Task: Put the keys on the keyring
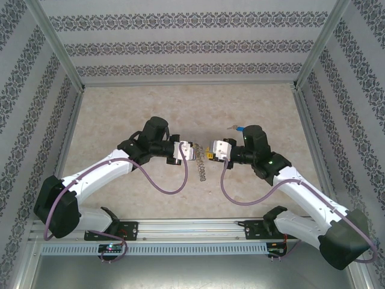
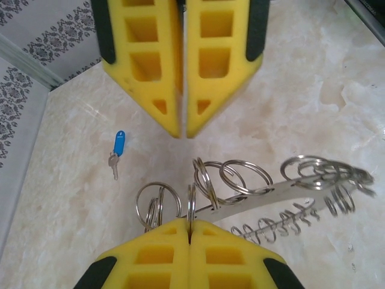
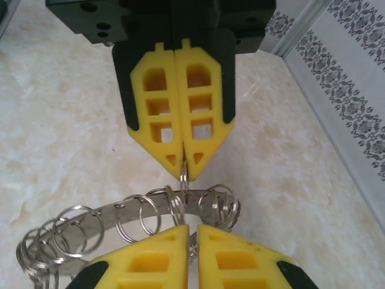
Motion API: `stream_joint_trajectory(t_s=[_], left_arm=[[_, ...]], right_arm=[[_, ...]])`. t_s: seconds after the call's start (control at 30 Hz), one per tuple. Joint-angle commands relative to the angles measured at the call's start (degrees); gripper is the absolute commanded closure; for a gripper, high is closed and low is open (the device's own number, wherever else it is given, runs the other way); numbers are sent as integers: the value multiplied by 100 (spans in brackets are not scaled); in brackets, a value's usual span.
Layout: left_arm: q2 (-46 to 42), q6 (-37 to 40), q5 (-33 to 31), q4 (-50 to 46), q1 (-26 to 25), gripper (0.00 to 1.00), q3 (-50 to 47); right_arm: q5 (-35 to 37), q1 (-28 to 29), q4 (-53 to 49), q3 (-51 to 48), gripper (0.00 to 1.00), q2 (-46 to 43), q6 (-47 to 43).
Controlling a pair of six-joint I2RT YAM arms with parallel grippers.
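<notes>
- left end effector [image 3: 183, 164] points to three o'clock, pinching a loop of the keyring [image 2: 264, 195].
- right end effector [image 2: 183, 133] points to nine o'clock, tips facing it, jaws narrow.
- blue key [image 1: 238, 127] lies on the desk [image 1: 120, 114], at one o'clock of the keyring.

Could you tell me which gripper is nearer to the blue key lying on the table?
Right. The blue key lies on the table beyond the wrist of the right gripper; the left gripper, pinching the keyring, sits farther left, across from it.

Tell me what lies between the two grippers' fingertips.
The keyring: its wire loops sit in the gap between the left gripper and right gripper, clearest in the right wrist view.
</notes>
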Motion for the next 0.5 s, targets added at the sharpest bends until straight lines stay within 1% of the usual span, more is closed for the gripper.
stream_joint_trajectory(t_s=[0.0,0.2,0.23,0.3,0.33,0.37,0.4,0.43,0.47], left_arm=[[-75,54,71,270,-102,100,-36],[-144,-187,-41,624,-127,100,-125],[-153,-247,-90,691,-128,100,-130],[-158,-388,-285,767,-128,100,-143],[-177,-456,-403,773,-128,100,-143],[-189,-487,-522,732,-116,100,-145],[-206,-530,-595,696,-124,100,-143],[-228,-571,-657,622,-119,100,-127],[-270,-594,-682,562,-119,100,-130]], right_arm=[[139,50,35,95,87,-123,-235],[155,14,63,139,87,-50,-255],[351,-1,242,111,87,-17,-87],[995,-166,795,-22,86,105,608],[1689,-283,1067,-57,81,200,1056],[2751,-367,1310,-19,77,322,1732],[3751,-496,1442,75,70,438,2430],[4687,-730,1421,225,64,591,3285],[5392,-1005,1071,448,60,746,4378]])
